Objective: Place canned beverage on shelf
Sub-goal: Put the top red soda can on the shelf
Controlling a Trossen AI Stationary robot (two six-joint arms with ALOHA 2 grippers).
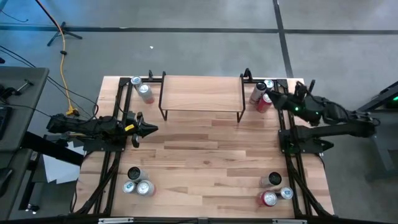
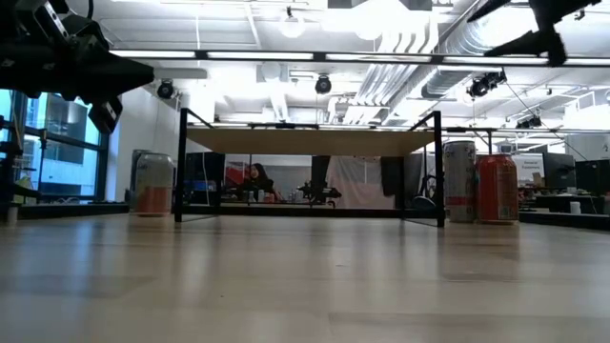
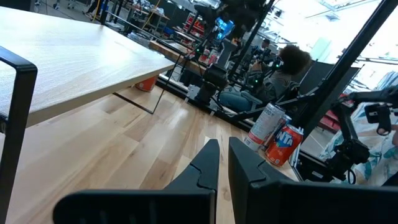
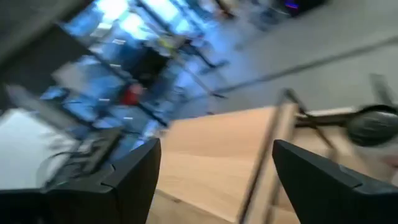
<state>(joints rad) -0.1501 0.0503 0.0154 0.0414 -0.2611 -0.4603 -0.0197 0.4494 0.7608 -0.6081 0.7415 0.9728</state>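
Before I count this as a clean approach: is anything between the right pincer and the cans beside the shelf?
Nothing visible. The right pincer, open, hovers by the red can and silver can just right of the shelf, whose top is bare.

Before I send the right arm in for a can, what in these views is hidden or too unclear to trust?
- Right gripper, high view: its dark fingers merge with the table frame, so any contact with the red can is unclear.
- Right wrist view: motion blur; only the open fingers and the shelf read.
- Low view: the shelf top is edge-on, its surface hidden.
- Can labels, high view: too small.
- Left gripper: shut, waiting left of the shelf.
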